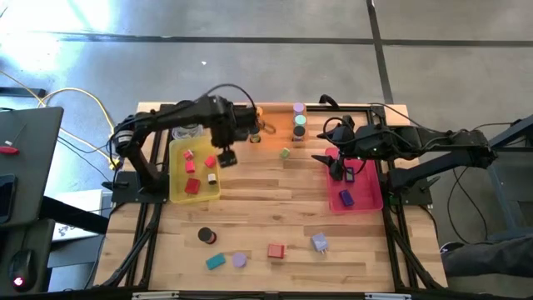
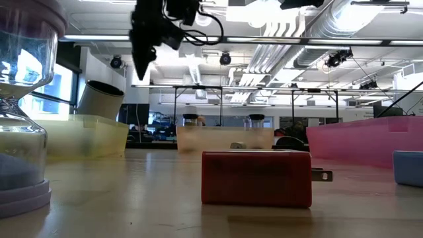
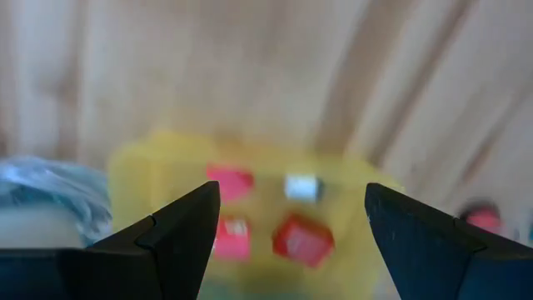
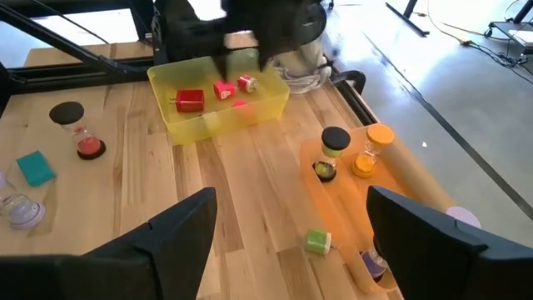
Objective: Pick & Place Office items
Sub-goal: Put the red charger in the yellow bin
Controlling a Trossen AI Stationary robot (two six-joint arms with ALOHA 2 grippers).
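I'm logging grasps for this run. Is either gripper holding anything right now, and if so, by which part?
Nothing is held. The left gripper is open and empty above the yellow tray; the right gripper is open and empty over the pink tray.

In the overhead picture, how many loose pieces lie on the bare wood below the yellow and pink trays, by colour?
Black piece: 1
Teal piece: 1
Red piece: 1
Lavender pieces: 2
Total: 5
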